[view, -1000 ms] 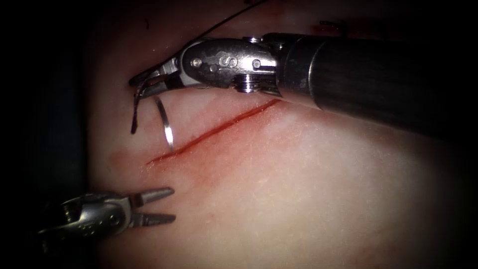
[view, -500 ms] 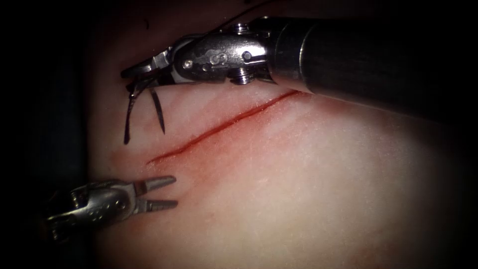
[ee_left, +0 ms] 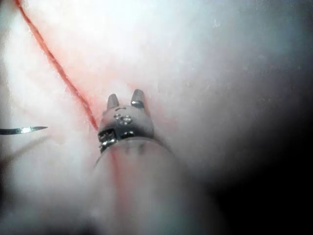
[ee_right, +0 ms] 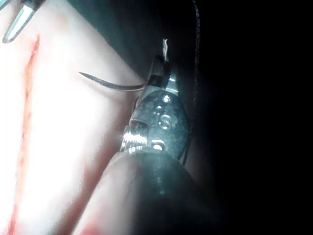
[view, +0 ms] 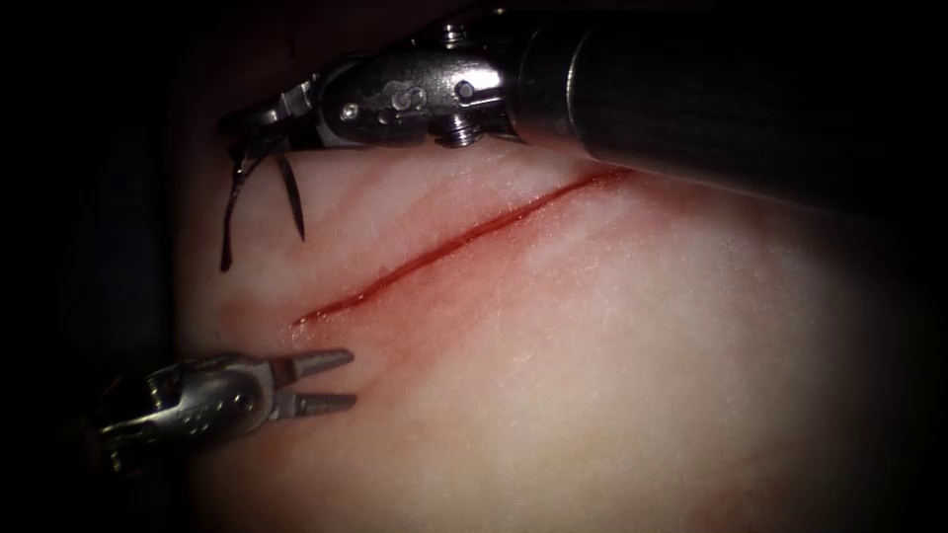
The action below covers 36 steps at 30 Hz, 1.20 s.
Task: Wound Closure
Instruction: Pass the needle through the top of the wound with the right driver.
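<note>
The needle (view: 292, 202) is held by the right gripper (view: 259, 133), clamped near its blunt end, and hangs free above the tissue (view: 592, 375) on the left side of the cut (view: 444, 249), not in the tissue. A dark piece of thread hangs from the right gripper's jaws just to its left. Its sharp tip is seen in the left wrist view (ee_left: 29, 129), and its curve is seen leaving the closed jaws in the right wrist view (ee_right: 110, 83). Thread (ee_right: 196, 58) is seen running beside the right gripper. The left gripper (view: 331, 380) is held open and empty, just below the cut's lower left end, near the tissue. Red fluid is seen along the cut.
</note>
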Motion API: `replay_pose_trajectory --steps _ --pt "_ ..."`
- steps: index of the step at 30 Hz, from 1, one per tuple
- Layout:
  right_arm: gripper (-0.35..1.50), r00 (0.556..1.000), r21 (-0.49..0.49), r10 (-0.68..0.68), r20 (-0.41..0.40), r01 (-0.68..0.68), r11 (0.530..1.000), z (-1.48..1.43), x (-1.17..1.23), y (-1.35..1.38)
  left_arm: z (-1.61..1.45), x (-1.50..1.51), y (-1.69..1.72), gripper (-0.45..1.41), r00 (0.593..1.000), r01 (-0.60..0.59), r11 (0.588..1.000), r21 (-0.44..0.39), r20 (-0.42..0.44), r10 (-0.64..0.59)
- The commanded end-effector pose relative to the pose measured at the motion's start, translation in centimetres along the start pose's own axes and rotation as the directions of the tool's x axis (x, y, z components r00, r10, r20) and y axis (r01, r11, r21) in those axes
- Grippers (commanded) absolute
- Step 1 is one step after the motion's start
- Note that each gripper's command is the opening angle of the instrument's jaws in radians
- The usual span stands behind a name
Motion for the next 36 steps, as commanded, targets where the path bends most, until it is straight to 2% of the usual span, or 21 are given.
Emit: replay_pose_trajectory --steps 1,25,36 --pt "-0.35 1.000 0.000 -0.019 0.001 0.019 1.000 0.06 -0.05 0.06 0.07 0.00 -0.02 0.13 1.000 -0.002 1.000 0.000 -0.002 0.002" --pt "-0.35 0.994 0.044 -0.101 0.035 0.099 0.994 0.09 -0.12 -0.09 0.02 0.04 0.00 0.13 1.000 0.002 1.000 -0.006 0.003 -0.002" --pt "-0.35 0.994 0.023 -0.108 0.023 0.108 0.994 0.03 -0.02 -0.14 0.00 0.03 -0.01 0.11 1.000 0.000 1.000 -0.010 0.008 0.000"
